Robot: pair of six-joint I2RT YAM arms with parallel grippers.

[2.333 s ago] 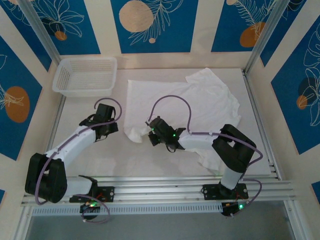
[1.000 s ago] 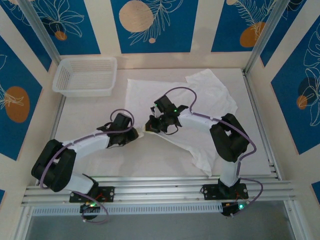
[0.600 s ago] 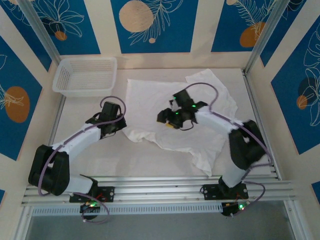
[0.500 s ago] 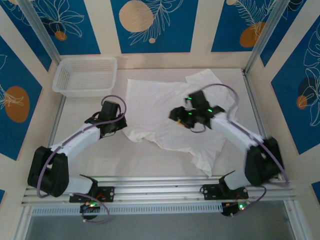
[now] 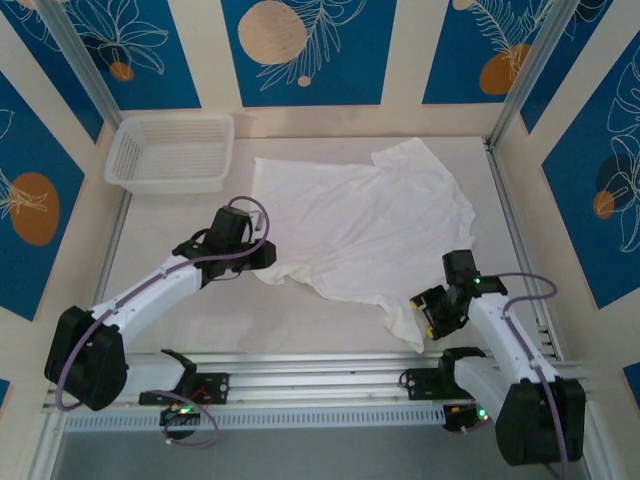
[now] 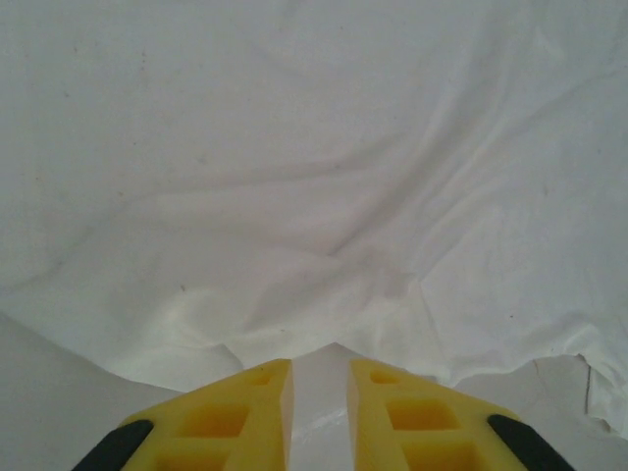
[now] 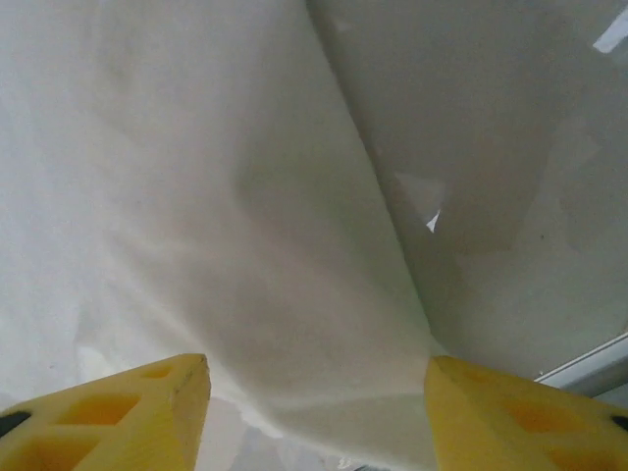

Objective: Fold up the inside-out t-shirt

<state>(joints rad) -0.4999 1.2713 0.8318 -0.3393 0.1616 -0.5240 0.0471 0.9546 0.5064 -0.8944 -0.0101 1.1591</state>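
White mesh basket (image 5: 128, 160) sits at the far left corner of the table (image 5: 320, 325), well apart from the t-shirt (image 5: 370, 220), which lies spread and wrinkled across the middle and right. The left arm stretches low and forward. Its gripper (image 5: 262, 255) is at the shirt's near-left edge, fingers (image 6: 245, 397) a narrow gap apart, holding nothing. The right arm is drawn back near its base, gripper (image 5: 428, 315) spread wide at the shirt's near-right corner, gripping no cloth.

No legible text, labels or numbers
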